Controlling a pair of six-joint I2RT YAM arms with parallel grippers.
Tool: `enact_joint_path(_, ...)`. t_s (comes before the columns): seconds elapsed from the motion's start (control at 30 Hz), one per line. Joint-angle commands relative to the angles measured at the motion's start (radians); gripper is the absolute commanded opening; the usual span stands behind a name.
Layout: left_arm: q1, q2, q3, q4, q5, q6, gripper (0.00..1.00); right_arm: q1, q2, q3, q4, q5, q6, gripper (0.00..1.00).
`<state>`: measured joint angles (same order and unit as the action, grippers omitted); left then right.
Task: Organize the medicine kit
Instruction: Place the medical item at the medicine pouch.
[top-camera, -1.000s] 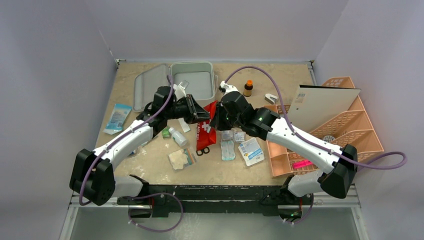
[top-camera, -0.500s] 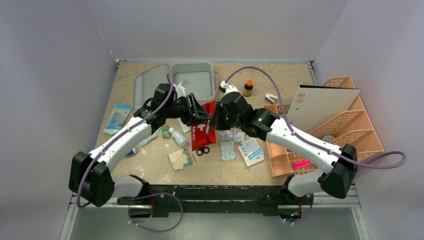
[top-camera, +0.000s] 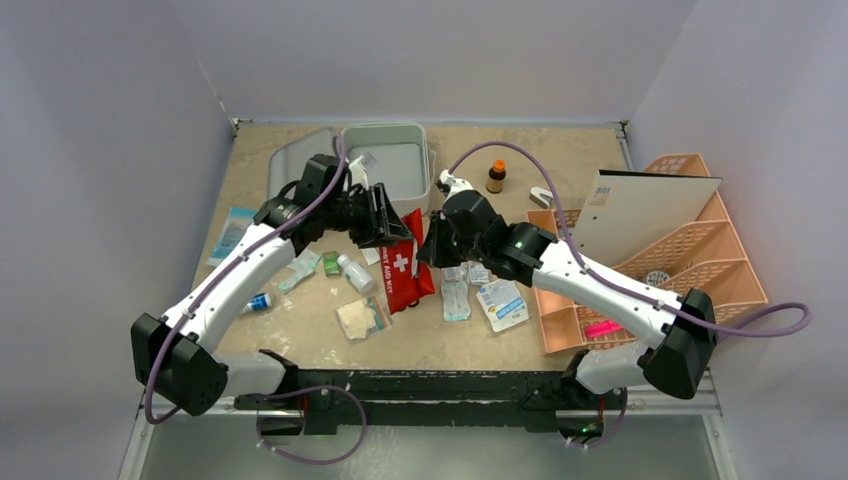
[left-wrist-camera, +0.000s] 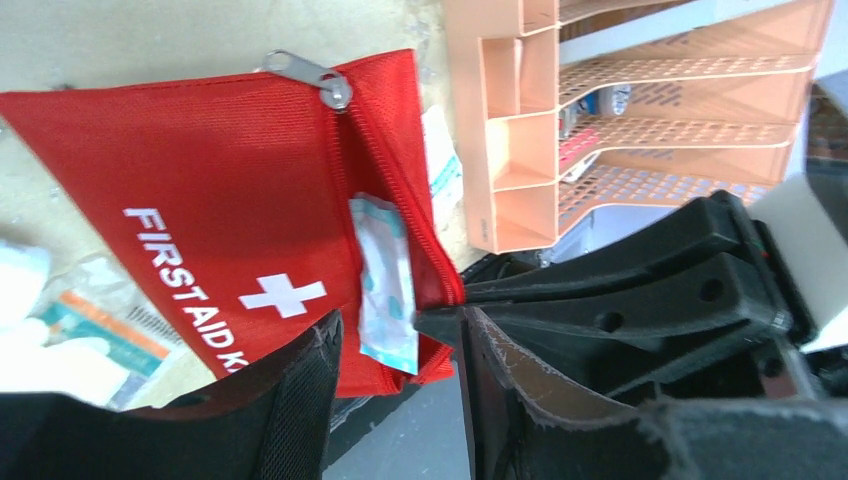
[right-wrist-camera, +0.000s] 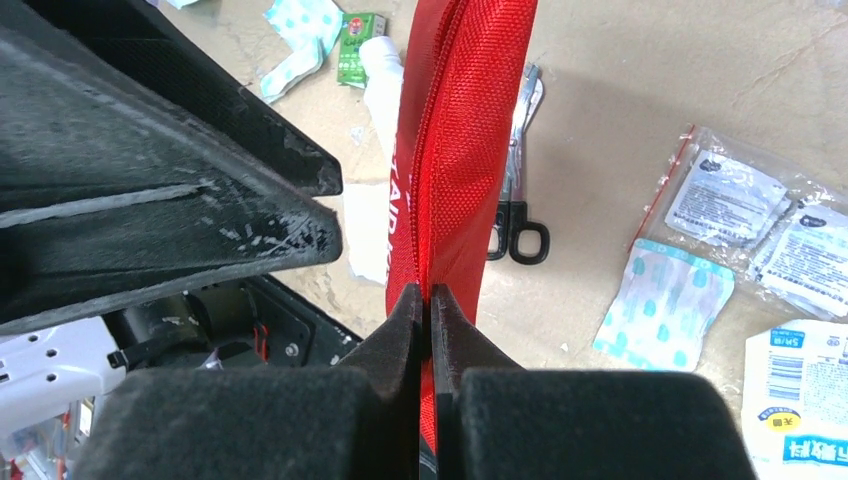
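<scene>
The medicine kit (top-camera: 388, 168), a light-grey case, lies open at the back of the table with its lid (top-camera: 292, 165) flat to the left. My right gripper (top-camera: 428, 250) is shut on the edge of the red first aid pouch (top-camera: 405, 262) and holds it upright off the table; the right wrist view shows the jaws (right-wrist-camera: 430, 300) pinching the pouch's zipper edge (right-wrist-camera: 460, 130). My left gripper (top-camera: 392, 228) is open beside the pouch. In the left wrist view (left-wrist-camera: 400, 340) a blue-dotted white packet (left-wrist-camera: 385, 285) sticks out of the pouch's (left-wrist-camera: 200, 190) open zipper, between the spread fingers.
A peach lattice organizer (top-camera: 700, 250) with a white board (top-camera: 640, 205) stands at the right. A brown bottle (top-camera: 496, 177) is behind the right arm. Sachets (top-camera: 500, 300), scissors (right-wrist-camera: 520, 225), a small white bottle (top-camera: 355, 272), a green box (top-camera: 331, 264) and a gauze bag (top-camera: 360, 318) lie around the pouch.
My left gripper has opened and shifted slightly left. The pouch has swung so its front with the white cross faces up more. The right gripper keeps its hold.
</scene>
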<state>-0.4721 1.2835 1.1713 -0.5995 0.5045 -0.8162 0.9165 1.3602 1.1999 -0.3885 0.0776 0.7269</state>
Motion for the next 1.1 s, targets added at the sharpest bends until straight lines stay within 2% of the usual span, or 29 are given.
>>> enact_joint_path(0.0,-0.003,0.024,0.060,-0.099,-0.089,0.093,0.43,0.004,-0.039,-0.004,0.069,-0.017,0.019,0.00)
enact_joint_path(0.13,-0.003,0.067,0.080,-0.071,-0.057,0.108,0.43,0.005,-0.046,-0.006,0.092,-0.021,0.010,0.00)
enact_joint_path(0.23,-0.003,0.099,0.091,-0.066,-0.053,0.119,0.47,0.005,-0.053,-0.007,0.093,-0.019,0.010,0.00)
enact_joint_path(0.33,-0.003,0.117,0.090,-0.060,-0.091,0.124,0.49,0.004,-0.054,-0.005,0.085,-0.026,0.005,0.00)
enact_joint_path(0.57,-0.003,0.171,0.117,-0.078,-0.199,0.138,0.47,0.004,-0.048,-0.006,0.088,-0.042,-0.002,0.00)
enact_joint_path(0.73,-0.003,0.196,0.129,-0.029,-0.106,0.150,0.50,0.005,-0.034,-0.002,0.088,-0.062,-0.010,0.00)
enact_joint_path(1.07,-0.005,0.129,0.069,0.020,0.029,0.138,0.55,0.005,-0.027,-0.022,0.103,-0.063,-0.028,0.00)
